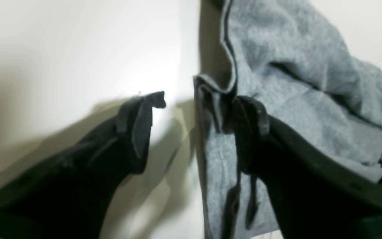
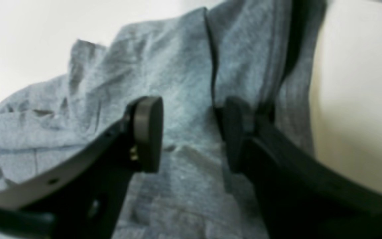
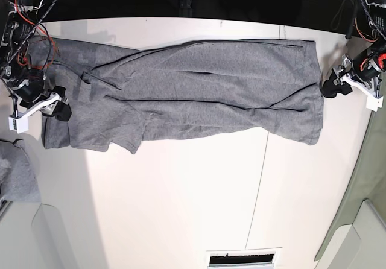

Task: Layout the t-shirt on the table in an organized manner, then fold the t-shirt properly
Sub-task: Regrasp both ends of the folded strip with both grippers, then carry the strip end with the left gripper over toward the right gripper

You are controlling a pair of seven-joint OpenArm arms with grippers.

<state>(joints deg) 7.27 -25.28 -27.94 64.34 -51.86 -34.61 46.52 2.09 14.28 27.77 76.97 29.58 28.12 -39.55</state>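
Note:
The heather-grey t-shirt [image 3: 199, 94] lies stretched sideways along the far part of the white table [image 3: 181, 202], creased and partly doubled over. My left gripper [image 3: 332, 87] is at the shirt's right-hand edge. In the left wrist view it [image 1: 201, 103] stands open: a curled hem of the t-shirt [image 1: 310, 99] lies against its right finger, and bare table [image 1: 78, 49] shows beside the left one. My right gripper [image 3: 57, 103] sits at the shirt's left-hand end. Its wrist view shows it [image 2: 191, 129] open, fingers spread over the t-shirt [image 2: 164, 66].
A smaller bunch of grey cloth [image 3: 18, 172] lies at the left edge of the base view. A thin dark seam [image 3: 259, 178] runs down the tabletop to a vent slot [image 3: 244, 259] at the near edge. Olive fabric [image 3: 368, 178] borders the right side.

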